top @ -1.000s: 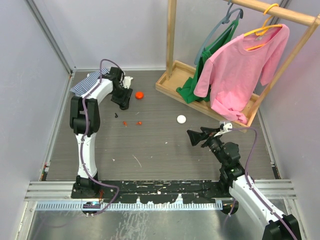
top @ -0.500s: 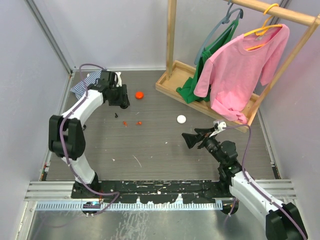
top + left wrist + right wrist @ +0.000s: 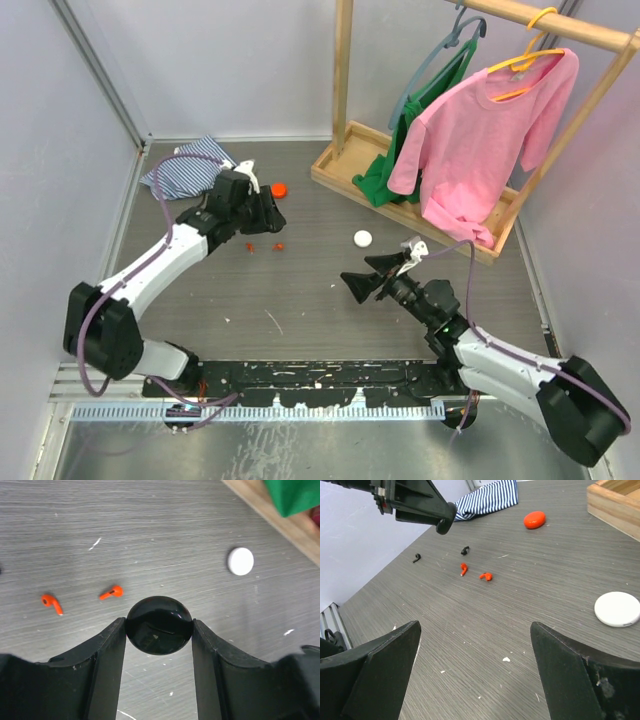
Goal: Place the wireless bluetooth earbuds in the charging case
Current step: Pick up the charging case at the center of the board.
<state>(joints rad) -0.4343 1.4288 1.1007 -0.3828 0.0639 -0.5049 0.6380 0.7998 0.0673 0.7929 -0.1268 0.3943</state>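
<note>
Left gripper (image 3: 270, 215), seen from above, reaches over the far-left tabletop (image 3: 320, 310); what it grips cannot be told from here. The right gripper (image 3: 358, 278) hovers well above mid-table, spread wide and holding nothing. Two orange earbuds (image 3: 279, 244) lie just beside the left gripper, an orange puck (image 3: 279, 189) lies beyond it, and a white puck (image 3: 362, 238) lies between the arms on bare grey woodgrain. A striped cloth (image 3: 185, 168) and a wooden rack (image 3: 335, 170) bound the far side. From the left wrist, the fingers (image 3: 107, 665) pinch a glossy, round black puck (image 3: 159, 625) by its edges, with the orange earbuds apart from each other beyond it to the left. From the right wrist, the jaws stand far apart. Past them the two orange earbuds and two smaller black earbuds (image 3: 465, 550) lie scattered, none touching, well apart from the matte white puck.
</note>
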